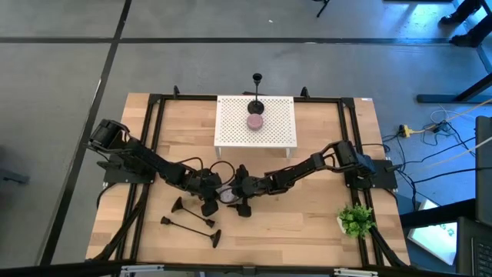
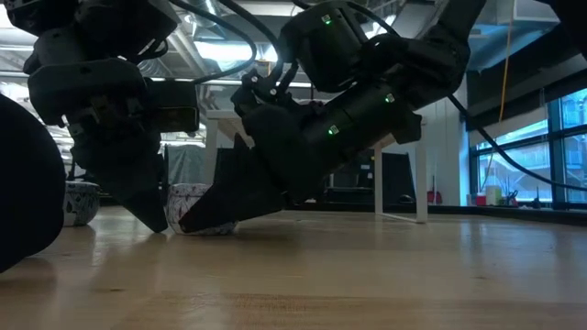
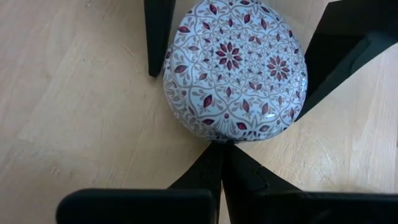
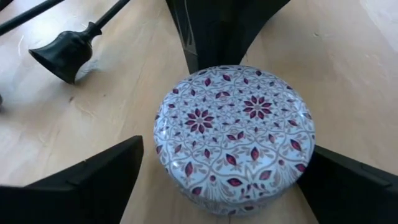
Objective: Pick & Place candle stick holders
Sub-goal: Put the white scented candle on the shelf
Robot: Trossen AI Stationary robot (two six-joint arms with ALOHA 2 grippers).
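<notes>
The right gripper (image 4: pixel 217 180) stood wide open astride a round, floral-patterned white tin (image 4: pixel 233 134); the left gripper (image 3: pixel 217 155) was closed beside it. Slim black candle stick holders (image 1: pixel 188 223) lay nearer, seemingly untouched; better to reach there.

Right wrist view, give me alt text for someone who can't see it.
A round patterned tin with red flowers on white sits on the wooden table, between the open fingers of the right gripper. The shut left gripper points at its far side. Black candle holders lie beyond on the table.
</notes>
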